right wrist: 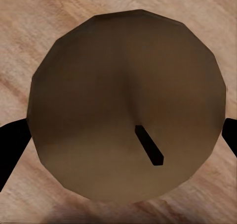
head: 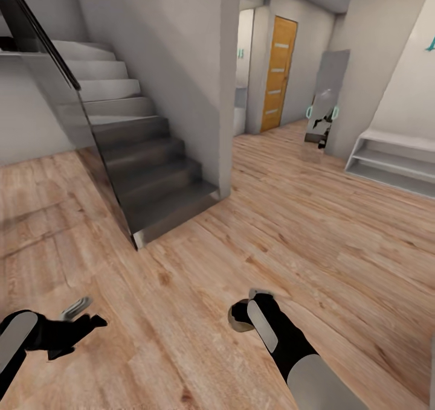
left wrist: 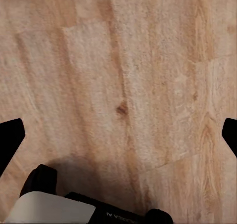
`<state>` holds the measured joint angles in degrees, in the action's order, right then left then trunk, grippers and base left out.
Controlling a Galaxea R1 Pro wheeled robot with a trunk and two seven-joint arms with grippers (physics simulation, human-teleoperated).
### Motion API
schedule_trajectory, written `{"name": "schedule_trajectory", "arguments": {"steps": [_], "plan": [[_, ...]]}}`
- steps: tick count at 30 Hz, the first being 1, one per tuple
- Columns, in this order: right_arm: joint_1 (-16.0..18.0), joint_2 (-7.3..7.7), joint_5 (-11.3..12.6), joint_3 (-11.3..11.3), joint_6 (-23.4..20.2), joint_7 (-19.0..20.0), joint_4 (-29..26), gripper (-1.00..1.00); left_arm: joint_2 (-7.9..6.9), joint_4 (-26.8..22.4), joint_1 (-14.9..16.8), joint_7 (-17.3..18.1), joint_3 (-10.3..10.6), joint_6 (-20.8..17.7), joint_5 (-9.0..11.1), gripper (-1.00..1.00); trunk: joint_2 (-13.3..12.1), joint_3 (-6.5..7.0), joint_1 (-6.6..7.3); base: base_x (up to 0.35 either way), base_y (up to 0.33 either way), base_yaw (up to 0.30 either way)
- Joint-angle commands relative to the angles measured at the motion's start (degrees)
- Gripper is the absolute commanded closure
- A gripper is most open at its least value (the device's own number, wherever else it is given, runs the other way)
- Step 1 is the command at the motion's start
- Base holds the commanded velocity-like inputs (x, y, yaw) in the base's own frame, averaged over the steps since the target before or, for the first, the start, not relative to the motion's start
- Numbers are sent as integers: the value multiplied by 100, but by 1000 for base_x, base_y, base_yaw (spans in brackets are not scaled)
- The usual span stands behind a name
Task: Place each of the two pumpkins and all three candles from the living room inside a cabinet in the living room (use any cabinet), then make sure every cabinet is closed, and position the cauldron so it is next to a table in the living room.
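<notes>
Gripping a candle (right wrist: 126,105), the right gripper (head: 244,314) hangs above floor (head: 314,229); left gripper (head: 81,313) spread.

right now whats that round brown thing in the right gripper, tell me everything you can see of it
It is a candle, a squat grey-brown cylinder seen end-on in the right wrist view: a faceted round top, matte and waxy-looking, darker at one side and paler at the other, with a short black wick leaning off-centre. The right gripper holds it above the wood floor, a dark finger showing at each side of it. In the head view it shows as a small brown lump at the gripper's tip.
</notes>
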<state>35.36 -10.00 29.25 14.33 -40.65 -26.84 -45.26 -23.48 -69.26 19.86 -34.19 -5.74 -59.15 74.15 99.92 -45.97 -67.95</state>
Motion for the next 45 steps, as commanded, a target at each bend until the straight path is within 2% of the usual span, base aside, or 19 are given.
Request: {"name": "schedule_trajectory", "arguments": {"steps": [1, 4, 11, 30, 41, 43, 45], "plan": [[2, 0, 4, 0, 3, 4, 0, 100, 7, 3, -2, -59, 11, -2, 0, -100, -41, 13, 23, 0, 0, 238], [24, 0, 13, 0, 4, 4, -1, 100, 21, 14, -4, -199, 41, -1, 2, -100, -162, 49, 89, 0, 0, 227], [82, 0, 21, -13, 20, -5, 24, 100, 27, 43, -3, -325, 216, 25, -8, -100, -162, 5, 89, 0, 0, 219], [85, 0, 19, 7, 13, -231, 26, 100, 27, 44, -1, -317, 231, 9, -5, -100, -162, -105, 89, -69, 44, 234], [76, 0, 8, 36, -152, -218, 3, 100, 27, 44, -1, -317, 231, 9, -11, -100, -162, -169, 89, 72, 213, 204], [71, 0, 0, 169, -165, -219, -4, 100, 27, 44, -1, -321, 231, 9, -12, -100, -162, -173, 89, 192, 244, 41], [75, 0, 1, 432, -146, -223, -8, 100, 27, 44, -1, -323, 231, 15, -9, -100, -162, -175, 89, 240, 234, 15]]}}
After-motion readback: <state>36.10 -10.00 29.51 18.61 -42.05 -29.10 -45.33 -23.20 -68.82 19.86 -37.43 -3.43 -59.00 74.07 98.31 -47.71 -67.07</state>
